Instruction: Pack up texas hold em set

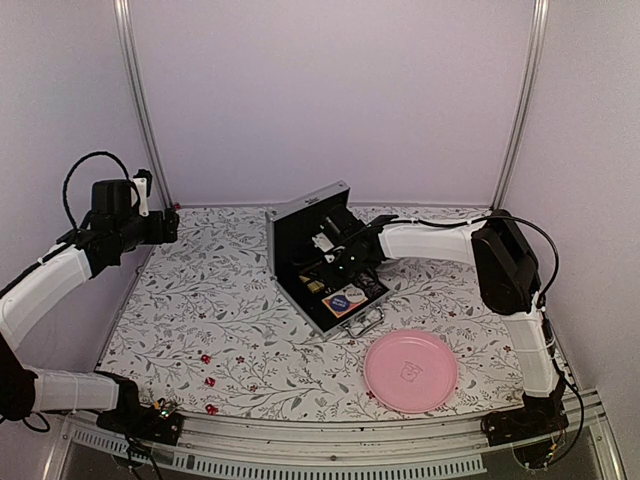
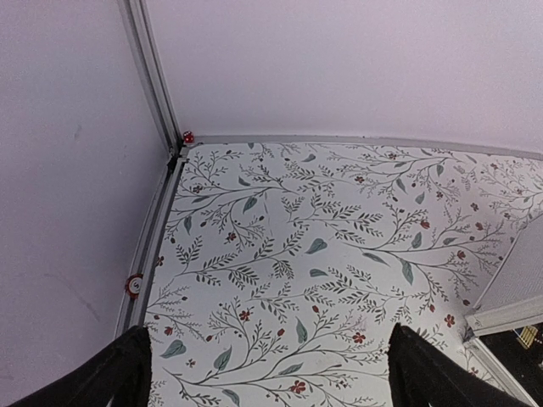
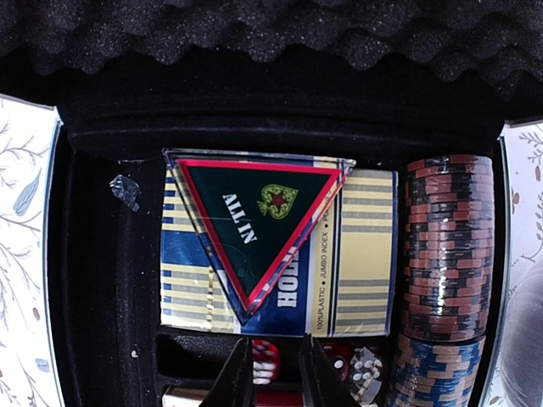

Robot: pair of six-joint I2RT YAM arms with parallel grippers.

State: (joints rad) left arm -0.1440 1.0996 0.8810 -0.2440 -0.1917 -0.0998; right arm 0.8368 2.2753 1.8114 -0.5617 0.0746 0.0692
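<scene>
The texas hold em set's silver case [image 1: 308, 212] lies open mid-table, black-lined lid up. In the right wrist view it holds a card deck [image 3: 356, 246] with a triangular "ALL IN" marker [image 3: 259, 220] on top, and red and dark chips [image 3: 447, 246] at the right. Below the deck is a slot with dice [image 3: 342, 359]. My right gripper [image 3: 276, 343] reaches into that slot, narrowly open at a red die [image 3: 270, 363]. My left gripper [image 2: 267, 373] hangs open and empty over the table's far left corner. Three red dice [image 1: 205, 358] lie loose near the front left.
A pink plate [image 1: 410, 370] sits front right, close to the case's handle [image 1: 365, 325]. One red die [image 2: 187, 136] rests in the far left corner by the frame post. A small red piece [image 2: 134, 284] lies on the left rail. Walls close three sides.
</scene>
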